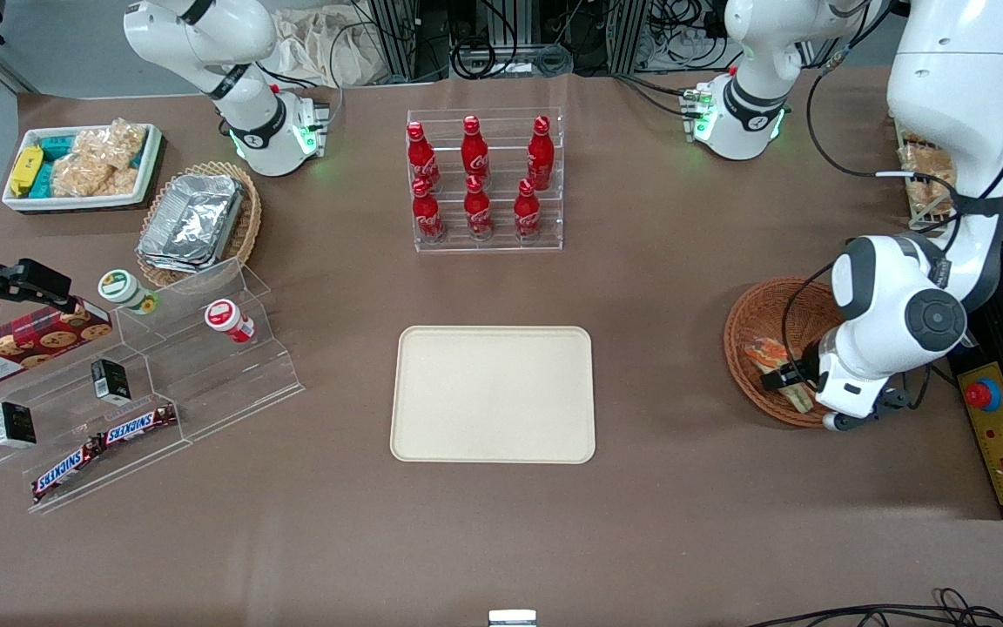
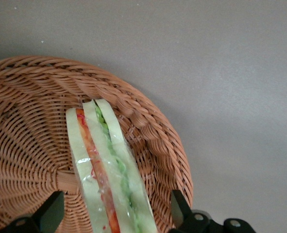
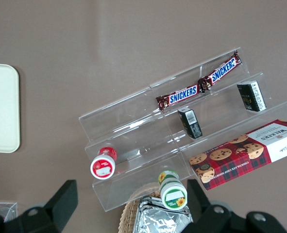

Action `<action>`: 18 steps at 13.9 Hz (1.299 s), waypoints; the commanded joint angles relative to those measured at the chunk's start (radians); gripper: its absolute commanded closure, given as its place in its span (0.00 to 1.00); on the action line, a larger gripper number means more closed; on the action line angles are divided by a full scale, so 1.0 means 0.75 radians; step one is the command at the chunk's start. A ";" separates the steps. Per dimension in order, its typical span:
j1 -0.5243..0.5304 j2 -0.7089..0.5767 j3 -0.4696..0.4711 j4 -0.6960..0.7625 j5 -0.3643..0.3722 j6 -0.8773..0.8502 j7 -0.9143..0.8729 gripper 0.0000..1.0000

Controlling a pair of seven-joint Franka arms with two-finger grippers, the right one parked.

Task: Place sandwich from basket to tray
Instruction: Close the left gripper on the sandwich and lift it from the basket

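The sandwich (image 1: 770, 355), a clear-wrapped wedge of white bread with orange and green layers, lies in the round reddish-brown wicker basket (image 1: 758, 318) at the working arm's end of the table. In the left wrist view the sandwich (image 2: 102, 160) leans against the woven basket wall (image 2: 150, 128). My gripper (image 1: 793, 381) hangs low over the basket and is open. Its two dark fingers (image 2: 178, 206) stand one on each side of the sandwich without touching it. The plain cream tray (image 1: 493, 394) lies flat at the table's middle with nothing on it.
A clear rack of red cola bottles (image 1: 484, 178) stands farther from the camera than the tray. Toward the parked arm's end are an acrylic step stand with snacks (image 1: 162, 366), an oval basket of foil containers (image 1: 197, 222) and a white snack bin (image 1: 84, 165). A control box (image 1: 1002, 427) sits beside the basket.
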 commanded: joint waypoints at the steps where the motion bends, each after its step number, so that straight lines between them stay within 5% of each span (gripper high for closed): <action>1: 0.006 0.011 -0.002 -0.029 0.008 0.049 -0.023 0.15; 5: 0.006 0.008 -0.002 0.004 0.008 0.000 -0.023 0.89; 6: 0.004 -0.001 -0.004 0.059 0.008 -0.107 -0.021 1.00; 12: -0.010 -0.066 -0.016 0.688 -0.006 -0.950 -0.005 1.00; 15: -0.008 -0.062 -0.042 0.977 -0.043 -1.090 0.012 1.00; 18: -0.010 -0.056 -0.165 0.998 -0.049 -1.074 0.103 1.00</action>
